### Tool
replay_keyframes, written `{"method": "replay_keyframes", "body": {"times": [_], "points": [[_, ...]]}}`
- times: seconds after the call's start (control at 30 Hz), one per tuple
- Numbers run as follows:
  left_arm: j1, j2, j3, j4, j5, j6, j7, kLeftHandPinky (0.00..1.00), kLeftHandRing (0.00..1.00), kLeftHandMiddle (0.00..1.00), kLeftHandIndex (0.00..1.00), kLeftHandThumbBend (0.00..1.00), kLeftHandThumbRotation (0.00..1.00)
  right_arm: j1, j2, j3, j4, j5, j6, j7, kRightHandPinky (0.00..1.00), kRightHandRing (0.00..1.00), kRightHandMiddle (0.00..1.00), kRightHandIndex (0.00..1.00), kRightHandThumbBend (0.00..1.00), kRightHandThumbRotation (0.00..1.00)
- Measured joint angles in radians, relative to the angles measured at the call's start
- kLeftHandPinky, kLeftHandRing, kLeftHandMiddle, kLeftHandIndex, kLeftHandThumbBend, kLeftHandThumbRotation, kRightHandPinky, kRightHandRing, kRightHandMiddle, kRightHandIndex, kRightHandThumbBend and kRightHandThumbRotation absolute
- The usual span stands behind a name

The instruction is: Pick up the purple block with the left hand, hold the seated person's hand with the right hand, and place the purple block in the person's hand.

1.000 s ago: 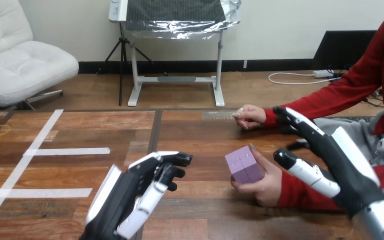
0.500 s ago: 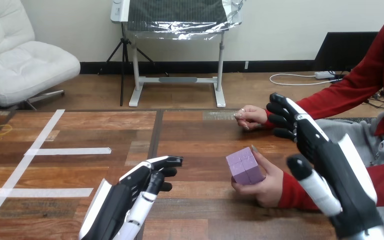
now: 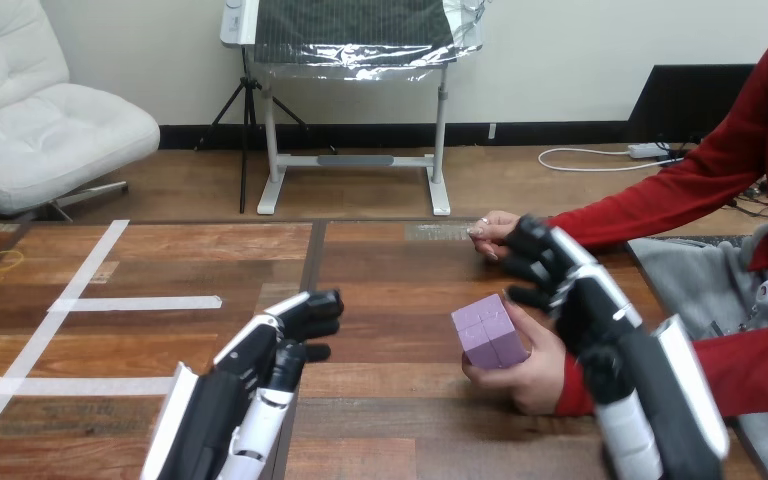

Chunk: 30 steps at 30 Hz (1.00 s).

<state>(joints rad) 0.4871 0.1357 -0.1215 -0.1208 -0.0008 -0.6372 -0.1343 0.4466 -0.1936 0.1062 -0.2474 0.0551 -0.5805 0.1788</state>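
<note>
Purple block [image 3: 490,335] rests cupped in the person's hand [image 3: 535,375], at two o'clock from the robot's slack, empty left hand [image 3: 230,395], while its right hand [image 3: 600,325] hovers loose-fingered above that wrist.

Wooden table [image 3: 390,270] carries white tape strips [image 3: 140,302] and a yellow ring [image 3: 0,260].

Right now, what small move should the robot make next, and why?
Probably draw the left hand back toward the robot's own side. The purple cube-shaped block already sits in the person's nearer hand, and the left hand is open, empty and apart from it, so its part looks done.
</note>
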Motion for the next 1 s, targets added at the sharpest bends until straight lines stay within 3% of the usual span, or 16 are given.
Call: {"method": "replay_keyframes", "body": {"times": [0.23, 0.63, 1.0], "points": [[0.002, -0.007, -0.001, -0.002, -0.031, -0.019, 0.009, 0.75, 0.82, 0.84, 0.85, 0.41, 0.84, 0.001, 0.018, 0.04, 0.058, 0.039, -0.05, 0.046, 0.93, 0.89, 0.9, 0.91, 0.78, 1.0], [0.003, -0.008, 0.005, -0.01, 0.011, -0.062, 0.066, 0.89, 0.91, 0.92, 0.93, 0.4, 0.93, 0.018, 0.035, 0.09, 0.127, 0.083, -0.052, 0.116, 0.99, 0.93, 0.93, 0.92, 0.77, 1.0], [0.006, -0.007, -0.008, -0.051, 0.012, -0.05, 0.08, 0.94, 0.94, 0.93, 0.94, 0.41, 0.87, 0.033, 0.036, 0.117, 0.144, 0.104, -0.052, 0.158, 1.0, 0.95, 0.93, 0.93, 0.74, 1.0]]}}
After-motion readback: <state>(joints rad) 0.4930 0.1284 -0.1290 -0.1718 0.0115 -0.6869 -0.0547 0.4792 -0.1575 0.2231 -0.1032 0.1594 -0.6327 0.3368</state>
